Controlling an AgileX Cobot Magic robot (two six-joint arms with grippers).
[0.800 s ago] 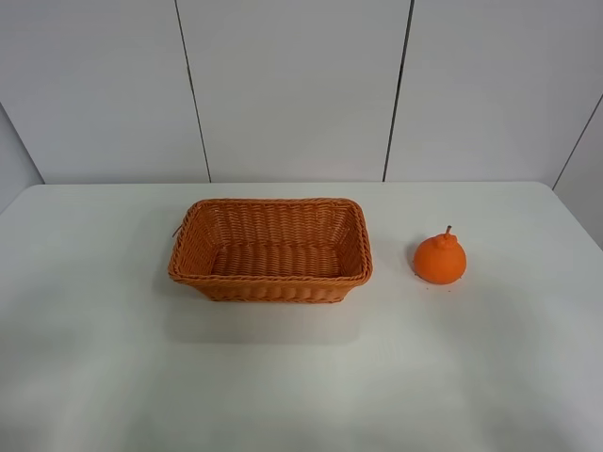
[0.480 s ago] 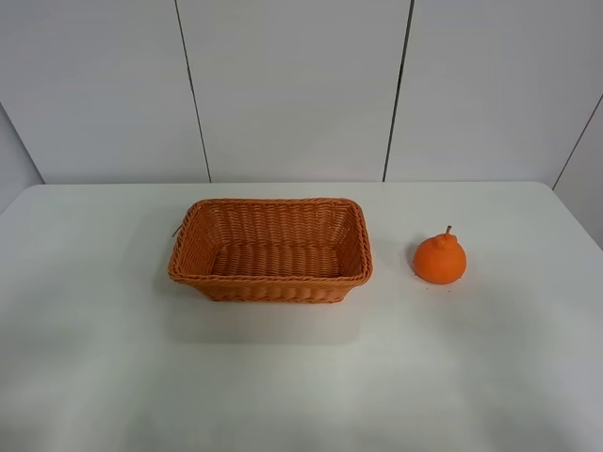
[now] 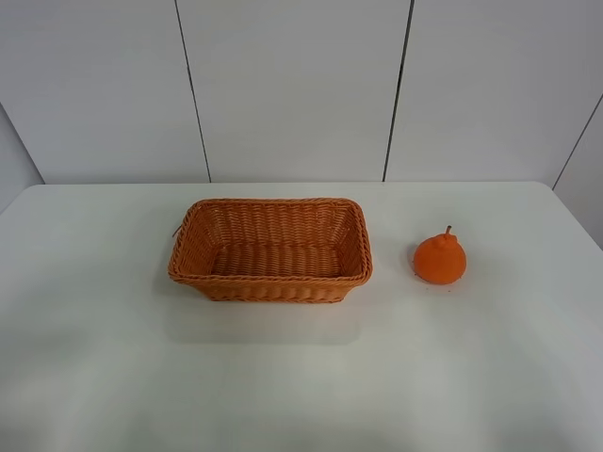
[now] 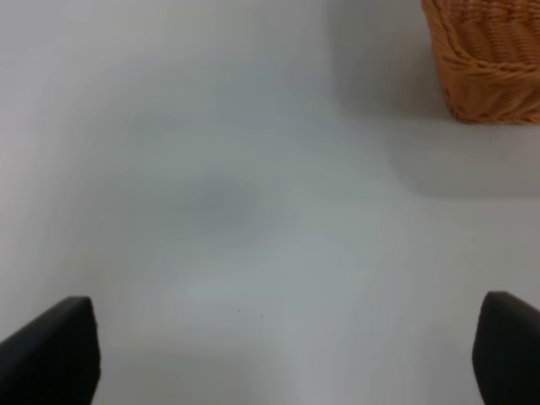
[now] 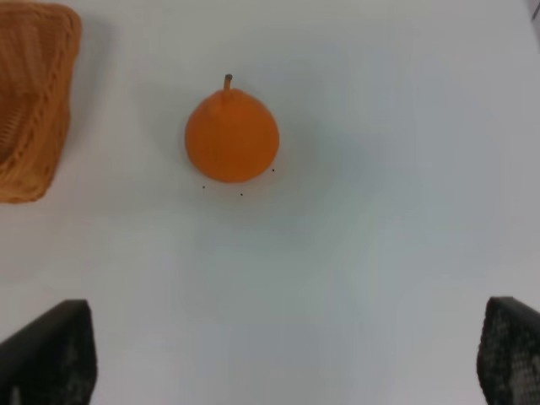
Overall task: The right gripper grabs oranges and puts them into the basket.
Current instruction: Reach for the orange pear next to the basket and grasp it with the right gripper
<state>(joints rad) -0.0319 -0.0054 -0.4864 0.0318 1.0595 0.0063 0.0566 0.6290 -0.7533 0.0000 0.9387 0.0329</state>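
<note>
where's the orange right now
In the exterior high view the orange sits on the white table to the right of the basket, apart from it. The right wrist view shows it ahead of the right gripper, untouched.

Both wide apart and empty: left jaws, right jaws, only black tips visible.

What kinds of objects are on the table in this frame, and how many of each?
orange: 1
basket: 1
Total: 2
</note>
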